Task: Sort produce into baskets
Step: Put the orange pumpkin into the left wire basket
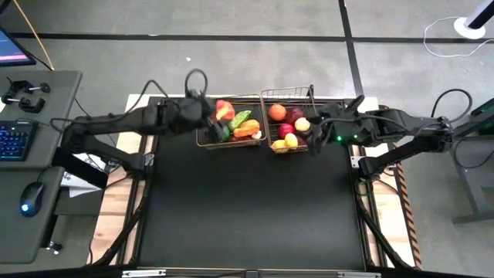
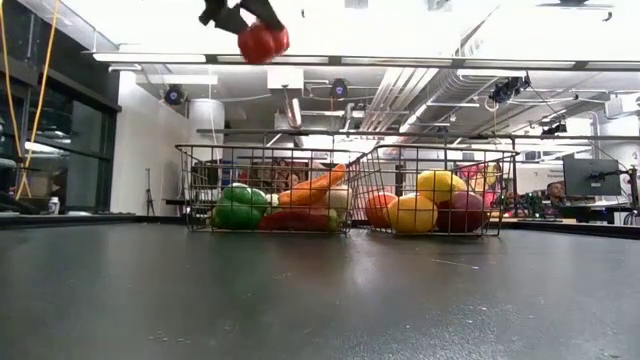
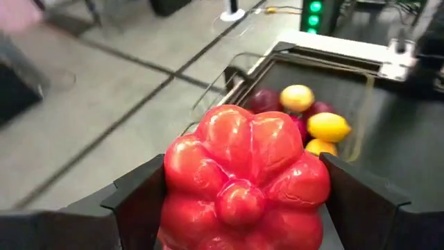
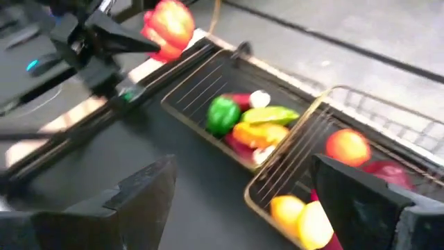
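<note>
The left hand (image 3: 243,208) is clamping a red pepper (image 3: 246,180), holding it high above the left basket (image 1: 202,139), which is holding a green pepper (image 4: 223,114), a carrot (image 2: 318,186) and other vegetables. The right hand (image 4: 243,198), fingers apart and gripping nothing, is hanging just right of the right basket (image 1: 266,94), which is holding fruit, on the worktop (image 1: 247,208).
</note>
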`<action>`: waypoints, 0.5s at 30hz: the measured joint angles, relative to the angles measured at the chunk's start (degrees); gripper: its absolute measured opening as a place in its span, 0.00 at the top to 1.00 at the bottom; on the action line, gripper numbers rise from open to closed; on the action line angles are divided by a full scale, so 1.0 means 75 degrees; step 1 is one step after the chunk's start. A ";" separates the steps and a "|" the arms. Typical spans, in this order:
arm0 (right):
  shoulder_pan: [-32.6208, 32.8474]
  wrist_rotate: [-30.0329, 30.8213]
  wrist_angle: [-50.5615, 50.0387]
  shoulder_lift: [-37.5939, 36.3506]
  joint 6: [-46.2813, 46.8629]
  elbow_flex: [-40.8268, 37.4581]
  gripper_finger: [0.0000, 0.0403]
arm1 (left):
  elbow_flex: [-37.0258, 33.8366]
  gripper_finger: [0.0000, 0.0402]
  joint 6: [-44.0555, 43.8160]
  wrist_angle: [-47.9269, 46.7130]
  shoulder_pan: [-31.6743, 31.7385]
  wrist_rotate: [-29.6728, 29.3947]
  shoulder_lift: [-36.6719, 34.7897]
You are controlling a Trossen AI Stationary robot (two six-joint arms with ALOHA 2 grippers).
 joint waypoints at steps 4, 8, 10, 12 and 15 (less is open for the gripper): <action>-0.0003 0.0546 0.0010 0.0055 0.0165 -0.0003 0.20 | -0.0476 0.22 -0.0546 0.0164 0.1280 0.1274 0.0110; -0.0003 0.0553 -0.0012 0.0148 0.0328 -0.0003 0.20 | -0.0848 0.22 -0.1667 0.0418 0.2108 0.1694 0.0419; -0.0003 0.0445 -0.0098 0.0179 0.0371 -0.0003 0.20 | -0.0818 0.21 -0.2313 0.0510 0.2390 0.1659 0.0500; -0.0003 0.0386 -0.0181 0.0218 0.0373 -0.0003 0.20 | -0.0834 0.20 -0.2526 0.0382 0.2605 0.1694 0.0534; -0.0003 0.0312 -0.0258 0.0303 0.0372 -0.0003 0.20 | -0.0839 0.19 -0.2069 0.0596 0.2744 0.1986 0.0537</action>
